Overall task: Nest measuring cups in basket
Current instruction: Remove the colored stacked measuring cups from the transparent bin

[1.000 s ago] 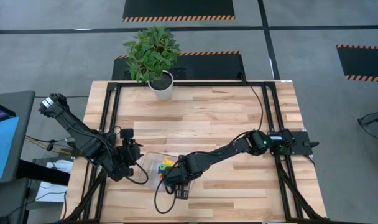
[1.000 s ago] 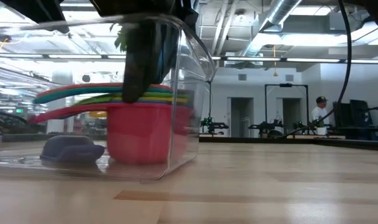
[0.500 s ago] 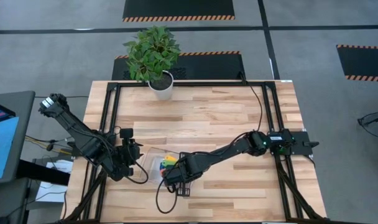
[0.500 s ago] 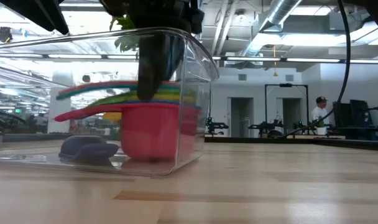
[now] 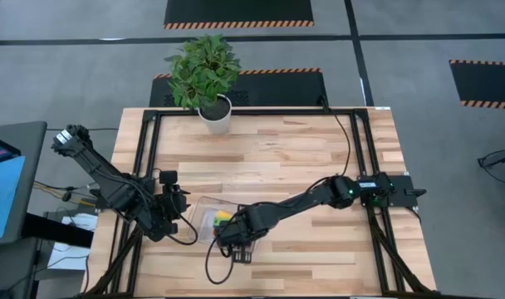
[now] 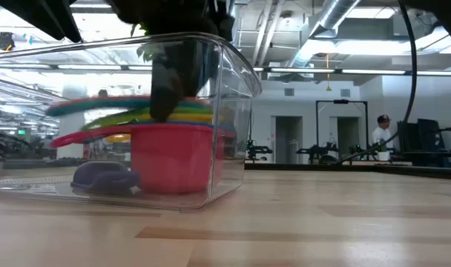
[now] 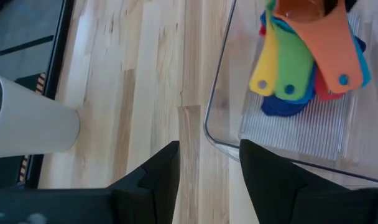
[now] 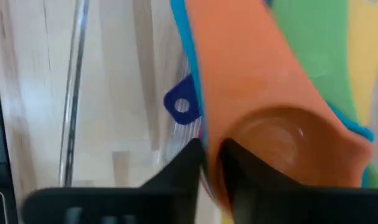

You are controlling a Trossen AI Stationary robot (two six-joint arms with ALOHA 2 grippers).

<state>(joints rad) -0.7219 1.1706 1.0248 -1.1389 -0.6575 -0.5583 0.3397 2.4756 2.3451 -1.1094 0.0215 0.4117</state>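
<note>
We take the basket (image 5: 204,223) as landmark; it sits on the worktop (image 5: 269,158) near the front edge. Against the low view of a second ago, the basket and the stack inside it now lie slightly further right in that picture, and the right claw (image 8: 211,163) stands a little apart at the tips where it was fully shut.

The measuring cups (image 6: 170,152) are nested inside the basket: red cup lowest, with green, yellow and orange handles fanned above it. A dark blue cup (image 6: 103,176) lies on the basket floor just beside the stack.

The right claw is over the stack, its tips straddling the rim of the orange cup (image 8: 270,140); we cannot tell whether it holds the cup or has let go.

The left claw (image 7: 207,165) waits outside the basket, beside its corner, fingers (image 7: 158,174) spread and gripping nothing.

In the high view the right arm covers most of the stack. A white pot (image 5: 216,116) stands at the far edge.
</note>
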